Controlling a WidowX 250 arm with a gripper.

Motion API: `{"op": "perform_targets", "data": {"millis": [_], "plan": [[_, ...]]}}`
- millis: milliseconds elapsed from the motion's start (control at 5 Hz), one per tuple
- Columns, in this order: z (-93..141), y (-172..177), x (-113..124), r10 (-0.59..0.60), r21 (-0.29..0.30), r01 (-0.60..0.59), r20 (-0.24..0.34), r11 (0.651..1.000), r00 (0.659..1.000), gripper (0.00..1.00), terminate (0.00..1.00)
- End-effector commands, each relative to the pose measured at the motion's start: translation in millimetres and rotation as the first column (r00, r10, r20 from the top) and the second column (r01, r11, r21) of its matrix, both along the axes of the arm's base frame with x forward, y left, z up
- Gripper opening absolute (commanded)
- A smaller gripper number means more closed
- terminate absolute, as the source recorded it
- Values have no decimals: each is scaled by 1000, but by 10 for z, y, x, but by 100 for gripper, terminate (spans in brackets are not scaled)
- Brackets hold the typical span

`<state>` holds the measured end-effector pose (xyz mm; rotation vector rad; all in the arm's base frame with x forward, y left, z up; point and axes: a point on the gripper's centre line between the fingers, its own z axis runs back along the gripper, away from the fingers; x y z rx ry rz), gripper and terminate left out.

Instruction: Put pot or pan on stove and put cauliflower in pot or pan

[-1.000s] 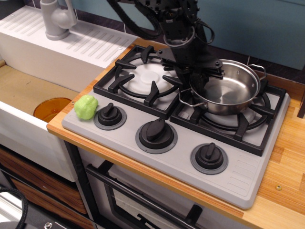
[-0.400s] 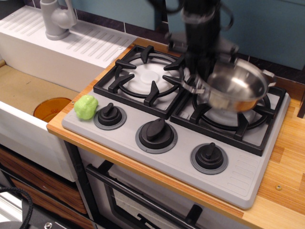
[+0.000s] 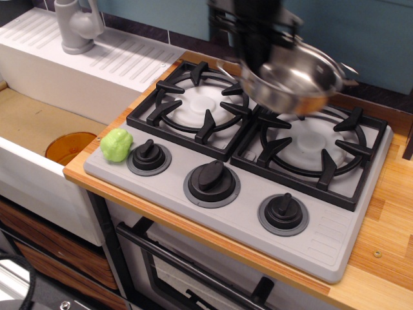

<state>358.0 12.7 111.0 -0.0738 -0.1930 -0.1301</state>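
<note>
The shiny steel pot [image 3: 297, 81] hangs tilted and blurred in the air above the gap between the two burners of the grey stove [image 3: 322, 239]. My black gripper [image 3: 261, 58] comes down from the top edge and is shut on the pot's left rim. Its fingertips are blurred. The light-green cauliflower [image 3: 116, 144] lies on the stove's front left corner, next to the left knob [image 3: 148, 157] and far from the gripper. Both burner grates are bare.
A sink basin [image 3: 39, 123] lies to the left with an orange disc [image 3: 70, 147] in it. A grey faucet [image 3: 77, 26] stands on the white drainboard behind. A wooden counter [image 3: 387, 213] runs along the right. An oven door is below the stove.
The pot has been lifted off the right burner and carried up and to the left with my gripper. The cauliflower has not moved.
</note>
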Motion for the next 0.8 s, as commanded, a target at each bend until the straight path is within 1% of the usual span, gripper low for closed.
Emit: {"op": "perform_targets", "data": {"millis": [0,200,400,600], "plan": [[278,467,92,-41,20,39,73,999,997,0,0],[224,661,77,-50,13,49,88,999,995,0,0],[105,811,93,-57,-9,59,102,998,993,0,0],[-60,878,121,-58,-24,62,129,998,990,0,0]]}}
